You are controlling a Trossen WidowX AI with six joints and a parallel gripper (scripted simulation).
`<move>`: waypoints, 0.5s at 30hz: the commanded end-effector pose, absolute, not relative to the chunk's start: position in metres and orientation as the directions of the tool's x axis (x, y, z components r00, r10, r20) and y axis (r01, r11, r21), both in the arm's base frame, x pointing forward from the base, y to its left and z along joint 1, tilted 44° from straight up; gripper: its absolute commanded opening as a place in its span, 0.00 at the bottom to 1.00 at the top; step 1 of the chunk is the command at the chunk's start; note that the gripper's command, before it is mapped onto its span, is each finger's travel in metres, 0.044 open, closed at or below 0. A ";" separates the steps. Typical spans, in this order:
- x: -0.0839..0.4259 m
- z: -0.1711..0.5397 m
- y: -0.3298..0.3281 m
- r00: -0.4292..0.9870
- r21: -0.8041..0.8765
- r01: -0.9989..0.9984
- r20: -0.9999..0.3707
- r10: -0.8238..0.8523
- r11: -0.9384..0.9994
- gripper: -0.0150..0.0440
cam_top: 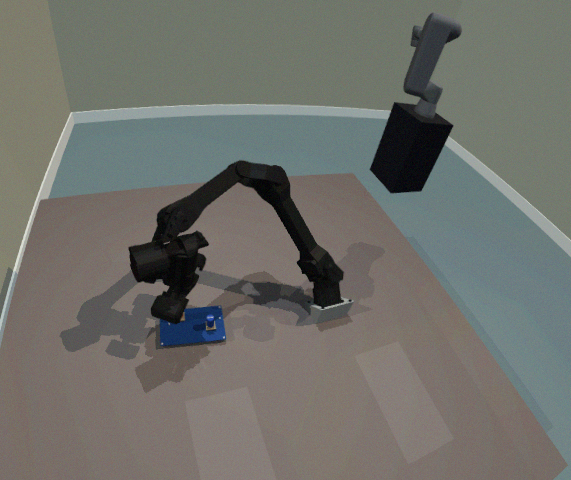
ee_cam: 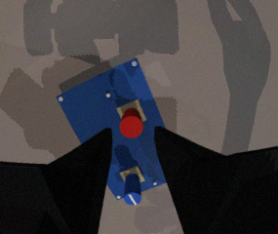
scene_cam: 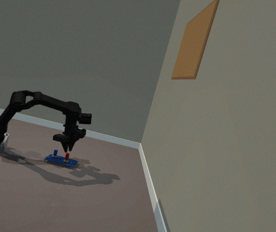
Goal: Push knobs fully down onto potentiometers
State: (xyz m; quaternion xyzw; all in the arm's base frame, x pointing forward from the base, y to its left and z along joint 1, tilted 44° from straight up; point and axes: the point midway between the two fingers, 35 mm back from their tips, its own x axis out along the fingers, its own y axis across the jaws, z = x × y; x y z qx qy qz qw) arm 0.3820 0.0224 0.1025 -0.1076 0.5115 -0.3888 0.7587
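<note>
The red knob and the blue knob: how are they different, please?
The red knob is below the gripper; the blue knob is off to one side. The blue knob's top has a white line, the red knob's shows none. Both stand upright.

Circuit board [cam_top: 192, 334] [scene_cam: 59, 160] [ee_cam: 87, 109] blue; knobs red [scene_cam: 67, 156] [ee_cam: 131, 127], blue [cam_top: 210, 320] [scene_cam: 55, 152] [ee_cam: 133, 198], white-striped.
</note>
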 end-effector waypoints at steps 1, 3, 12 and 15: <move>0.379 0.102 0.024 0.174 -0.562 0.478 -0.693 -0.700 0.675 0.65; 0.360 0.100 0.035 0.175 -0.557 0.476 -0.698 -0.694 0.680 0.74; 0.227 0.087 0.062 0.173 -0.555 0.478 -0.700 -0.693 0.680 1.00; 0.217 0.086 0.060 0.174 -0.557 0.479 -0.697 -0.695 0.678 1.00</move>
